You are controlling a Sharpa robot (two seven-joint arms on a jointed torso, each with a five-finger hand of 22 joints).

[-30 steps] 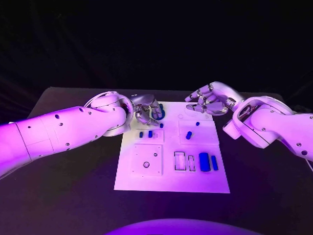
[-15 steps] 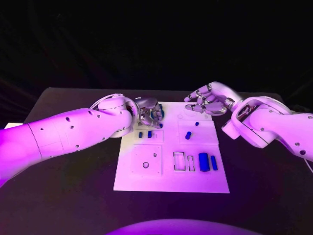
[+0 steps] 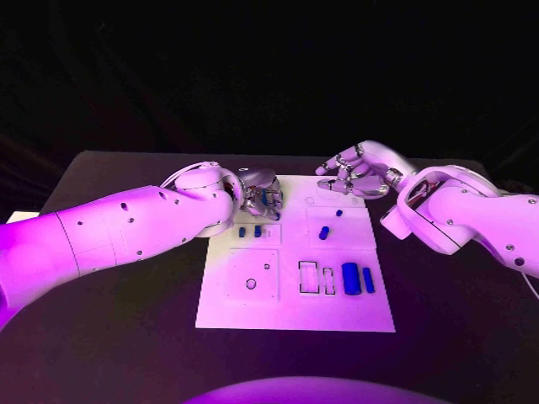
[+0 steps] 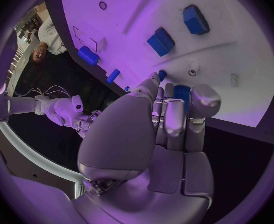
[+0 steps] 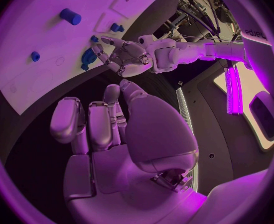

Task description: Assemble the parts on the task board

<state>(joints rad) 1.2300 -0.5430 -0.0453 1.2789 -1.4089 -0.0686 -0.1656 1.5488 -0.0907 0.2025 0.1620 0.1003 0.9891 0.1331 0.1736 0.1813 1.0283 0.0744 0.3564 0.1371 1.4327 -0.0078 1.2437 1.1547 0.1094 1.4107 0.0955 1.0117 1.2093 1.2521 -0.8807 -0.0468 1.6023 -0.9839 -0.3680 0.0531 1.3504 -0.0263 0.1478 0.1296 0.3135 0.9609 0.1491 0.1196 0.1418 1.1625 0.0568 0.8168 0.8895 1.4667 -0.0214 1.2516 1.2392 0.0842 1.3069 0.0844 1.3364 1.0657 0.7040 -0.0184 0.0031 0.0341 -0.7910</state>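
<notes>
The white task board (image 3: 294, 303) lies mid-table with several blue parts on it. My left hand (image 3: 260, 192) is down over the board's far left corner. In the left wrist view its thumb and fingers (image 4: 169, 115) close around a small blue peg (image 4: 182, 91) against the board (image 4: 230, 59). The right wrist view shows that hand (image 5: 126, 55) with its fingertips at the same blue part (image 5: 87, 57). My right hand (image 3: 357, 175) hovers past the board's far right corner, fingers curled in, holding nothing (image 5: 106, 129).
Two small blue pegs (image 3: 242, 231) (image 3: 258, 230) stand just nearer than the left hand. A blue piece (image 3: 324, 232) sits mid-board, with a small one (image 3: 338, 212) beyond it. Two long blue blocks (image 3: 352, 278) (image 3: 368, 280) lie near the right edge. Black table surrounds the board.
My left arm has swung inward and its hand has settled slightly farther over the board's far left corner. The right hand has hardly moved.
</notes>
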